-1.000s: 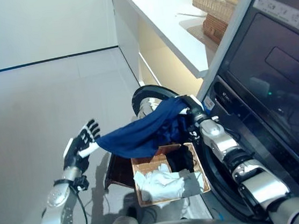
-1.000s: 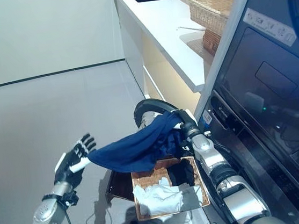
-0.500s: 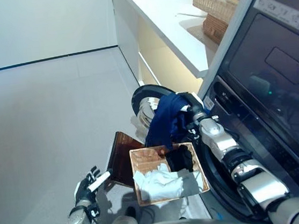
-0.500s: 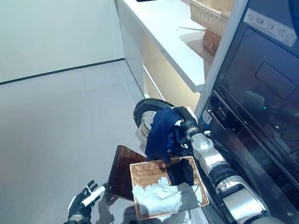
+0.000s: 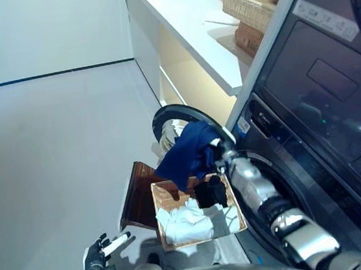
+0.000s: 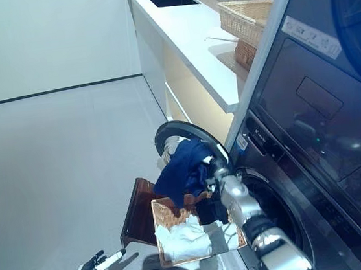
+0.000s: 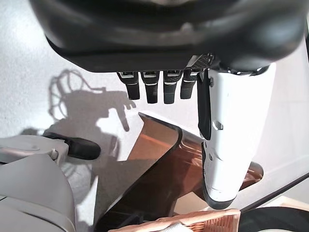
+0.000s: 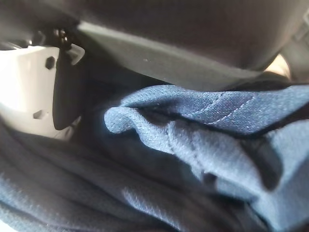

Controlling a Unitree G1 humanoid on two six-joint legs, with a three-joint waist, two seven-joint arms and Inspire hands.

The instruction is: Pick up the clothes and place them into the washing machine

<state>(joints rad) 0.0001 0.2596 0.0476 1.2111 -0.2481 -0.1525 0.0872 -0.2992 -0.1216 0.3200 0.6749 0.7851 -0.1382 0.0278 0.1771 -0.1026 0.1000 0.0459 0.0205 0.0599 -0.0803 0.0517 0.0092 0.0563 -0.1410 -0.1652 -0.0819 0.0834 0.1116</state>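
One dark blue garment (image 5: pixel 188 155) hangs bunched from the right hand (image 5: pixel 222 150), fingers buried in the cloth, grip apparently closed on it. Beside that hand: the washing machine's open door (image 5: pixel 169 118) on one side, the drum opening (image 5: pixel 267 184) on the other. Below it, a wicker basket (image 5: pixel 168 235) holding white clothes (image 5: pixel 186 216) and a black item (image 5: pixel 210 192). Left hand (image 5: pixel 97 254) low, far off, fingers relaxed, empty. Risk: trailing fabric snags on the door rim or slips back into the basket if the grip loosens before reaching the drum.
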